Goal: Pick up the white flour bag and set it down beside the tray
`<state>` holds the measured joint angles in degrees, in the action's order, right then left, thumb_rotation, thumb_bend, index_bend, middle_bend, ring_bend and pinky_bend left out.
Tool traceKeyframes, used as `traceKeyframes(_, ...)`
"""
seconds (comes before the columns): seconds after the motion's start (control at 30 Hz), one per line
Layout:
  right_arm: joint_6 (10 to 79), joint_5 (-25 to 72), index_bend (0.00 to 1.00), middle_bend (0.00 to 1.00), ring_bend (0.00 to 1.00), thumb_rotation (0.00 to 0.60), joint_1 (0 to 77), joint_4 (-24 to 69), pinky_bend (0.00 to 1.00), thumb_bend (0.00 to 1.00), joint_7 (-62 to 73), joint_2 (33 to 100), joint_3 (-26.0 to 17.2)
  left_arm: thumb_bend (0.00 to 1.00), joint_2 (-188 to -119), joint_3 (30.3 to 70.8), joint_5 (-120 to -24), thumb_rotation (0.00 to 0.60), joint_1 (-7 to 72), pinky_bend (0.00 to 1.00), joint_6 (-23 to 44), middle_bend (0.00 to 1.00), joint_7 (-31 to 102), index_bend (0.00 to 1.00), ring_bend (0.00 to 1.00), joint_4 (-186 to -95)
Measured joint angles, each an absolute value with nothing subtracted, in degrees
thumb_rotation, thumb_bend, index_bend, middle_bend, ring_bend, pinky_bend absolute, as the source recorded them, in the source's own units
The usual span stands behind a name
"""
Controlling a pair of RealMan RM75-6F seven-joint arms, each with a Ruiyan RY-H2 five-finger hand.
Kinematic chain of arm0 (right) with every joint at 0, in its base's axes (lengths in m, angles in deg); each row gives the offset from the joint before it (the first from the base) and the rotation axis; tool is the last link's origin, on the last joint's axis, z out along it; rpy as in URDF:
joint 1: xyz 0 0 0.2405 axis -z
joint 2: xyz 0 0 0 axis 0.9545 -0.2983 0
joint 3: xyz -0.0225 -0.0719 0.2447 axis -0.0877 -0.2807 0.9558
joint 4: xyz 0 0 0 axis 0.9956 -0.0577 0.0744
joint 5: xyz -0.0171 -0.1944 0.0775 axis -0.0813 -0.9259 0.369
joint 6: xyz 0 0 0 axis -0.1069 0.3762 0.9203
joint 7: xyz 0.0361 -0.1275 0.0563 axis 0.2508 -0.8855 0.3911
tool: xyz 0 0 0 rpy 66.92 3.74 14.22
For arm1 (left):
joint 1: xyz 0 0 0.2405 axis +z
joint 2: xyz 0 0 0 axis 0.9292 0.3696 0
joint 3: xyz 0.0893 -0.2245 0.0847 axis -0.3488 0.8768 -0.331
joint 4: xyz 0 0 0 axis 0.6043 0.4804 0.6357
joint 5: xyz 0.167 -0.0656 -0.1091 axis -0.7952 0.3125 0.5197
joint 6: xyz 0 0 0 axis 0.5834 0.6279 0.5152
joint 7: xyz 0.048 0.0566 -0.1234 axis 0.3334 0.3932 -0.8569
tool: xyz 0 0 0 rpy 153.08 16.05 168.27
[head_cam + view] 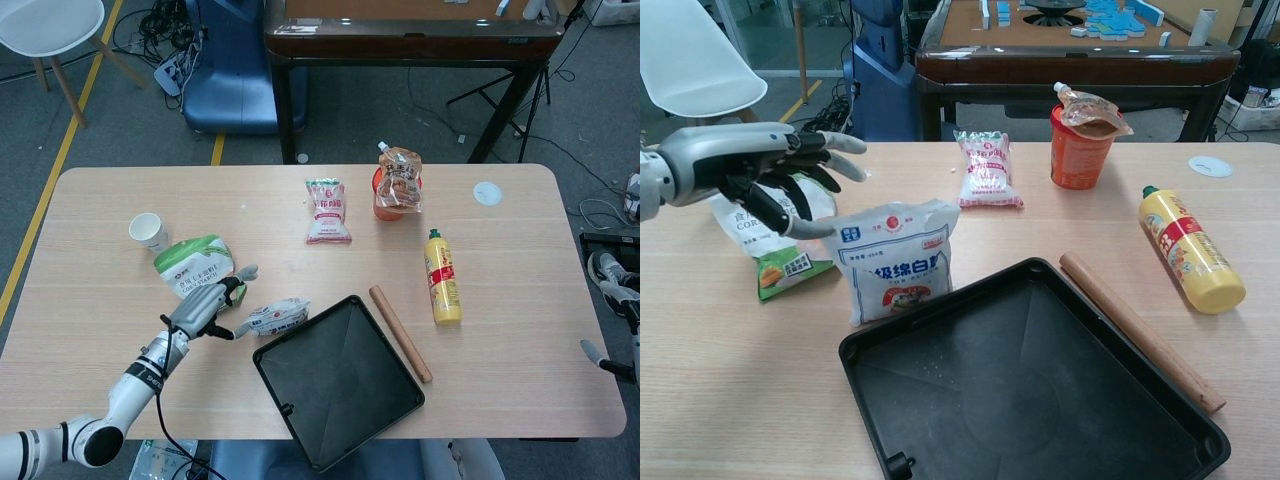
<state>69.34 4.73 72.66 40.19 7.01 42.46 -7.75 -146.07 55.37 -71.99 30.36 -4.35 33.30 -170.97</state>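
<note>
Setting: I am working in a lab or test room, not a home kitchen. Evidence: grey carpet floor (pixel 360 120) with yellow tape (pixel 62 150) marking a line; loose cables (pixel 160 45) and a power strip beside a blue machine base (pixel 232 70); a tripod's legs (pixel 500 100); a white chair (pixel 50 30); a mahjong table (pixel 1070 40) with blue tiles behind my wooden table (pixel 520 300), where groceries lie staged as props.
</note>
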Motion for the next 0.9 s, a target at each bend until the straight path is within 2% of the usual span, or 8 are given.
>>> traceKeyframes(0.3,69.0,4.6,0.2,0.25,0.15,0.6,72.2,40.0,0.22,0.17,7.0,42.7,-7.7,0.27,-138.2,57.8,-72.1,0.6,31.7,0.34,-2.4,0.13,29.8,0.0,0.15,-175.6)
traceKeyframes(0.53,68.4,4.5,0.2,0.25,0.15,0.6,71.6,40.1,0.22,0.17,6.8,42.7,-7.5,0.27,-134.9,59.7,-70.9,0.6,33.0,0.34,1.7,0.13,29.1,0.0,0.15,-174.8)
traceKeyframes(0.73,66.9,3.4,0.2,0.25,0.15,0.6,70.6,40.9,0.22,0.17,5.9,41.8,-7.9,0.27,-134.9,58.6,-71.1,0.6,35.5,0.33,9.4,0.13,34.4,0.02,0.15,-171.1)
traceKeyframes(0.9,66.0,0.2,0.2,0.27,0.15,0.6,69.5,40.9,0.22,0.18,7.4,41.3,-8.7,0.27,-135.2,55.9,-72.8,0.6,40.3,0.32,18.0,0.13,38.3,0.05,0.15,-169.0)
